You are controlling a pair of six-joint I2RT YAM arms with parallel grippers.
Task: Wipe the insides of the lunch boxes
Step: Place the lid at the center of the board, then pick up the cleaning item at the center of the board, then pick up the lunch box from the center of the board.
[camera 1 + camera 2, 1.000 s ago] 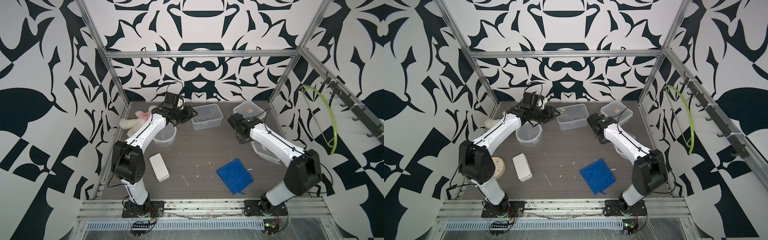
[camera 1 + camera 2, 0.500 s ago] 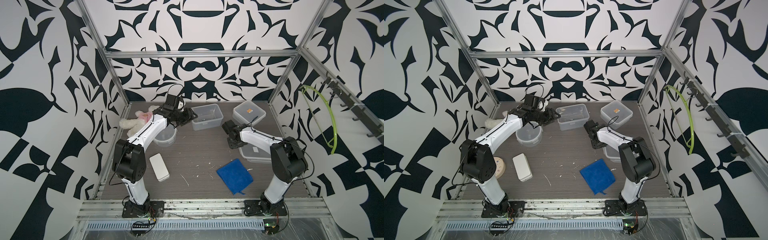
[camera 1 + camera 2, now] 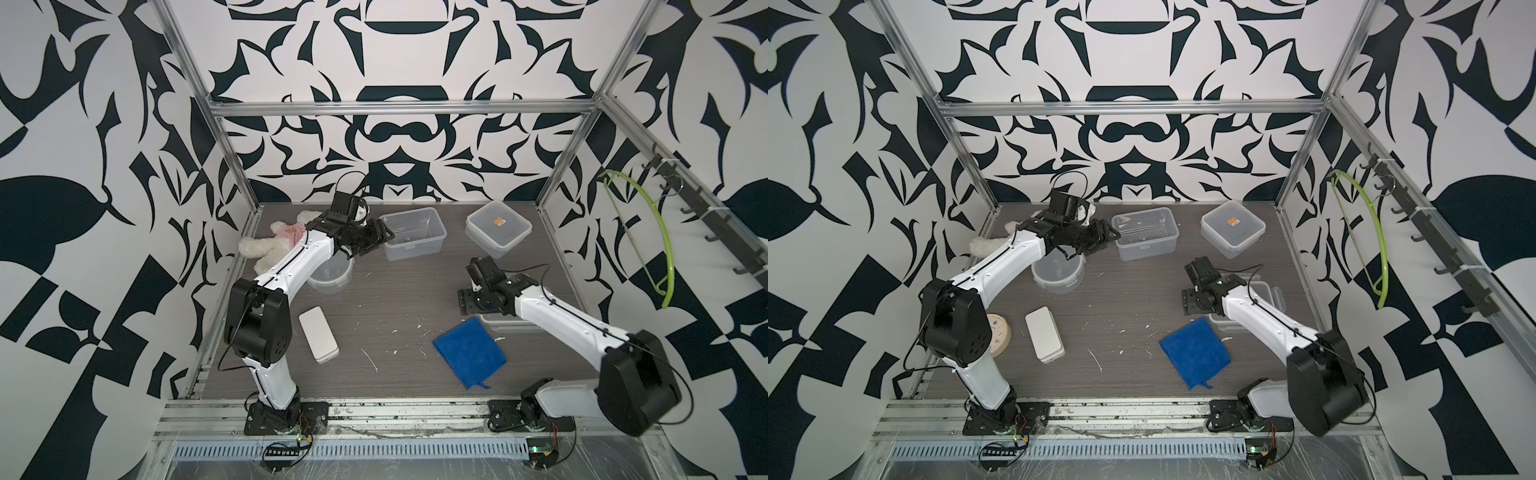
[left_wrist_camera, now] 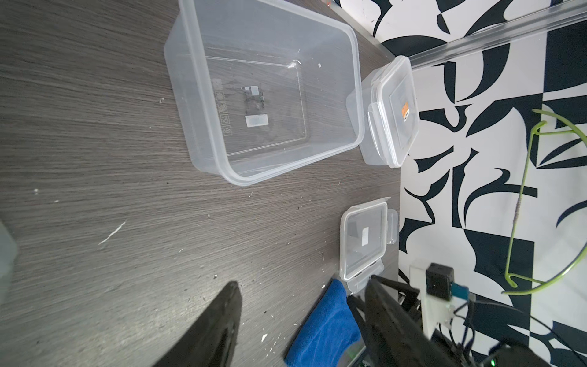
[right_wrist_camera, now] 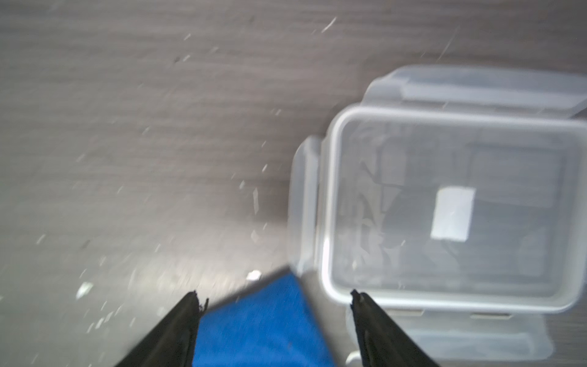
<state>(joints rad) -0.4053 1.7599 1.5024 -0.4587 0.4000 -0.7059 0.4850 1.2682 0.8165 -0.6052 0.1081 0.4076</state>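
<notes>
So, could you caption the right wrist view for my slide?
Open right claw near the blue cloth, clear lid alongside.

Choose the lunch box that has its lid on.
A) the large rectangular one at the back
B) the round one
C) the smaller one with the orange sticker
C: the orange-sticker box carries a lid, while the large rectangular box and the round box stand open.
</notes>
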